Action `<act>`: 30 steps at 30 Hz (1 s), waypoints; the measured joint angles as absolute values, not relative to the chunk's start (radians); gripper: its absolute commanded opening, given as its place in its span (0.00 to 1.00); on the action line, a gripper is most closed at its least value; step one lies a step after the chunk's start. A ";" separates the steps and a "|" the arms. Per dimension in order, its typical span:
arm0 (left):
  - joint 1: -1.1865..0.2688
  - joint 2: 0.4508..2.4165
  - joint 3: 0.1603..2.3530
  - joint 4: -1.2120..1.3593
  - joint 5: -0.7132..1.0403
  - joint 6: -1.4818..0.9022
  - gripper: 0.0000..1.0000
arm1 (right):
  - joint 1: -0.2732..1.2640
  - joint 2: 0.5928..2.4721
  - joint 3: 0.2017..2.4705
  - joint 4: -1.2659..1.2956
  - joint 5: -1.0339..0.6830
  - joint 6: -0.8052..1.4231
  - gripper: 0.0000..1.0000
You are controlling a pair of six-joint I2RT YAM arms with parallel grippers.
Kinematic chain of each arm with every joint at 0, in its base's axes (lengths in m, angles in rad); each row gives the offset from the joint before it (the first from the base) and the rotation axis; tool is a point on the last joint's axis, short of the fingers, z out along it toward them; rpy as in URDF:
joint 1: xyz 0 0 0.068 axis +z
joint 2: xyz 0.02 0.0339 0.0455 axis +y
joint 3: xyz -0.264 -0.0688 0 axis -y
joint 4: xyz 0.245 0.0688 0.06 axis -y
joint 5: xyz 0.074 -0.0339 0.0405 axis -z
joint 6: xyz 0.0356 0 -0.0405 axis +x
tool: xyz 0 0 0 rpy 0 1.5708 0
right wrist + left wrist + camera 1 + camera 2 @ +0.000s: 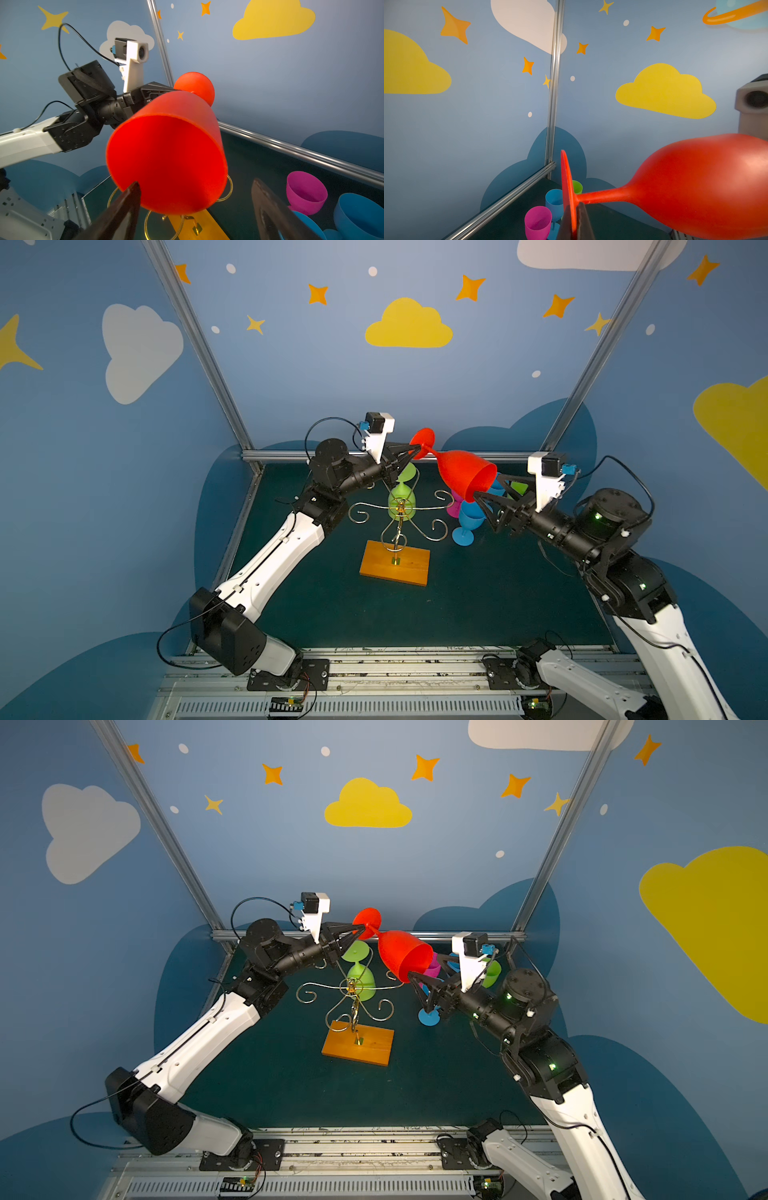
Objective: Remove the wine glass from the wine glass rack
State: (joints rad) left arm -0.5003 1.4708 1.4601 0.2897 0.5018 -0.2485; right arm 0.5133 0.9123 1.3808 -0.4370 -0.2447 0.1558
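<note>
**Left side.** The left arm (pixel 282 547) rises from the near rail and extends toward the back wall, with the wrist roughly level. The left gripper (pixel 409 454) is clamped on the disc foot of the opaque red wine glass (pixel 461 472). In the left wrist view, its fingers (pixel 583 220) press against both faces of the foot.

The red wine glass is off the wine glass rack. It is held in the air, tilted nearly horizontal, above and beyond the rack's right-hand arms, with its mouth facing the right gripper.

**Centre.** The wine glass rack (pixel 401 508) is thin gold wire with scroll-tipped arms on a rectangular orange-brown wooden base (pixel 411 568). It stands at the centre of the table. A lime-green wine glass (pixel 409 499) hangs at its far side.

**Right side.** The right arm (pixel 577 531) reaches inward and toward the back. The right gripper (pixel 484 510) has its jaws spread wide and grips nothing. One fingertip (pixel 133 188) is at the rim of the red bowl, though contact cannot be confirmed. The other fingertip is apart from the glass. Beneath this gripper, a pink wine glass (pixel 454 508) and a blue wine glass (pixel 471 516) stand together on the table.

**Surface and room.** The table carries a dark green mat (pixel 457 605). The blue walls (pixel 291 364) bear yellow clouds and stars. Aluminium posts (pixel 197 344) mark the corners.
</note>
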 measured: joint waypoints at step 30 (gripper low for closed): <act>-0.503 1.426 1.420 0.298 0.498 -0.267 0.73 | 0.486 0.939 1.441 -0.432 -0.223 0.180 0.00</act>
